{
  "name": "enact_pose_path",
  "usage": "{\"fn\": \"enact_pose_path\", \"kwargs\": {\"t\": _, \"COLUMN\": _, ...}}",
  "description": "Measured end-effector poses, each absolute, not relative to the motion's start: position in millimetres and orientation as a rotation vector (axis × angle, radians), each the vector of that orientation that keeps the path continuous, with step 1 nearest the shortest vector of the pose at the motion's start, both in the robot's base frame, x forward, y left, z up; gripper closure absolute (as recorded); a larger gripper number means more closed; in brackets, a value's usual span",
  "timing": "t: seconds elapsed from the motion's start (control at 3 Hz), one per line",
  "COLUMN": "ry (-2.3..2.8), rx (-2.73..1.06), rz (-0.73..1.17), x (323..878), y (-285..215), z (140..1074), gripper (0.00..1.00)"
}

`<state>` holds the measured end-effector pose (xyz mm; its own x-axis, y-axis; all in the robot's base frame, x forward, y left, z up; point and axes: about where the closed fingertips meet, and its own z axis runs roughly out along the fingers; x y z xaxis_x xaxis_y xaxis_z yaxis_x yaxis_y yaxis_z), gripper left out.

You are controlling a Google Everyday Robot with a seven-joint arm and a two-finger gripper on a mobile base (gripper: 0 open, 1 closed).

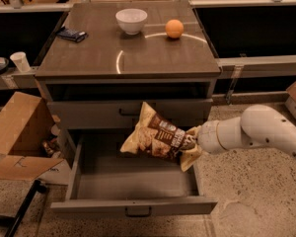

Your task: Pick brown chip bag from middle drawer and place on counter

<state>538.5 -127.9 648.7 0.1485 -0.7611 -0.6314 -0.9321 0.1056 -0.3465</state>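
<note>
The brown chip bag (155, 136) hangs in the air above the open middle drawer (133, 181), in front of the shut drawer front above it. My gripper (191, 143) comes in from the right on a white arm and is shut on the bag's right end. The drawer is pulled out and its floor is bare. The counter (138, 53) above carries a pale curved ring line.
On the counter stand a white bowl (131, 20), an orange (174, 28) and a small dark flat packet (72, 34). An open cardboard box (17, 132) sits on the floor left of the cabinet. A paper cup (20, 61) stands on a shelf at left.
</note>
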Motion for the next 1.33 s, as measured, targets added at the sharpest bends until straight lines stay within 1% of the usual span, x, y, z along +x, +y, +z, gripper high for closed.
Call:
{"fn": "enact_pose_path", "kwargs": {"t": 0.67, "ry": 1.334, "rx": -1.611, "rz": 0.207, "x": 611.7, "y": -96.6, "z": 808.4, "gripper": 1.00}}
{"fn": "enact_pose_path", "kwargs": {"t": 1.0, "ry": 1.264, "rx": -1.569, "rz": 0.192, "x": 655.5, "y": -82.1, "z": 863.0, "gripper": 1.00}}
{"fn": "enact_pose_path", "kwargs": {"t": 1.33, "ry": 1.203, "rx": -1.511, "rz": 0.245, "x": 693.5, "y": -66.4, "z": 901.5, "gripper": 1.00}}
